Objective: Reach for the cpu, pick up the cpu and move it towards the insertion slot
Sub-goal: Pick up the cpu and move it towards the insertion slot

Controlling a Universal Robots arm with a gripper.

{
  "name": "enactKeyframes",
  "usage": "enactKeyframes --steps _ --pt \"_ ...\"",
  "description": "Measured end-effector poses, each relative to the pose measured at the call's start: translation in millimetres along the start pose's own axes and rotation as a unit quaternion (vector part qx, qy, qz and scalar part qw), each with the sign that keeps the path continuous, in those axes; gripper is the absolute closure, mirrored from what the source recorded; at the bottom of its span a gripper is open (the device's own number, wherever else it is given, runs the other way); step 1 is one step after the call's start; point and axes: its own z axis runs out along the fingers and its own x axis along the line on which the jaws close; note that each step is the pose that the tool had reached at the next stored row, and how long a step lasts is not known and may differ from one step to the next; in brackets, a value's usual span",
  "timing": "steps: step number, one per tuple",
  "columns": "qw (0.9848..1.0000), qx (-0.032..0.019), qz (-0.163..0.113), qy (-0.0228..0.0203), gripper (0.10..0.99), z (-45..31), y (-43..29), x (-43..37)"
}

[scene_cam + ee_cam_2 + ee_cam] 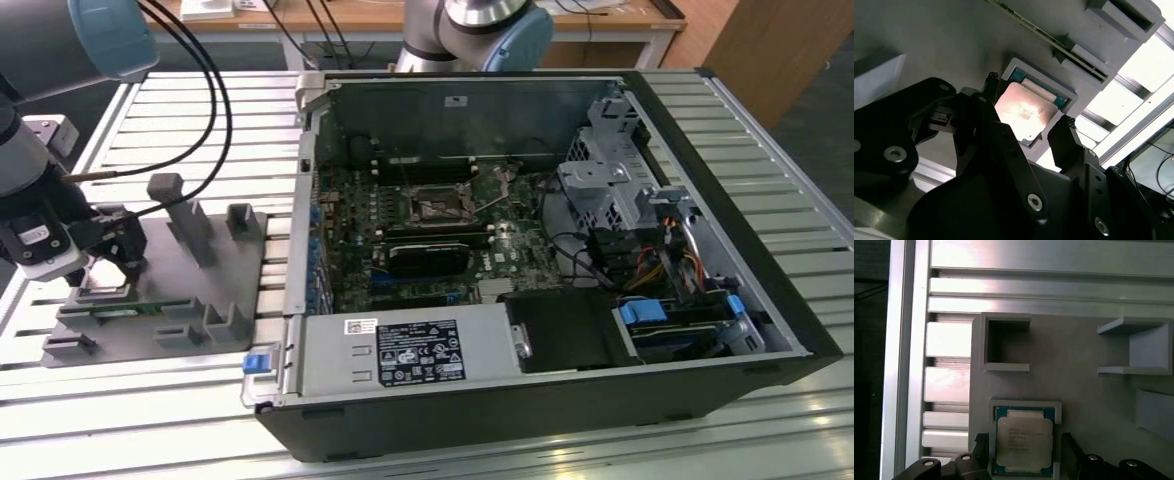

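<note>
Tool (pixel 110 272) is low over the grey fixture plate (pixel 200 262) at the exterior view's left, on the slatted aluminium worktop (pixel 134 400). Tool is spread and grips nothing. Its 2 black fingers (pixel 981 449) stand on opposite sides of the cpu (pixel 1024 442), outside the raised rim of the nest. A gap to the chip shows on each side in the first wrist view.

The cpu lies flat in a square recessed nest of the fixture plate, silvery lid up, green board edge showing around it. In the second wrist view the cpu (pixel 1026 110) sits between the 2 fingertips, lid reflecting light. It is not lifted and is seated in the nest.

Other pockets on the plate:
- 1 open square bracket (pixel 1004 342) just beside the cpu nest
- 1 larger bracket (pixel 1134 347) further along
- a thin green memory stick (pixel 127 309) in a long slot near the tool

The insertion slot (pixel 438 206) is on the motherboard (pixel 507 250) inside the open computer case (pixel 694 130), well apart from the tool, toward the exterior view's right. It has a dark square centre, a metal frame and a thin lever beside it. A black heatsink block (pixel 427 255) sits just below the slot in that view. Black cables (pixel 214 100) hang from the arm above the plate.
</note>
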Motion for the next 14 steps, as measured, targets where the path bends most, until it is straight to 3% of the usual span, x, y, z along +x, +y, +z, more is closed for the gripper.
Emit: enactKeyframes --steps 11,13,14 --pt "1.0 0.0 0.0 -0.0021 0.408 2.7 3.6 1.5" --pt "1.0 0.0 0.0 -0.0024 0.424 2.9 3.7 1.6" --pt "1.0 -0.0001 0.0 -0.0024 0.494 2.9 3.7 1.6"
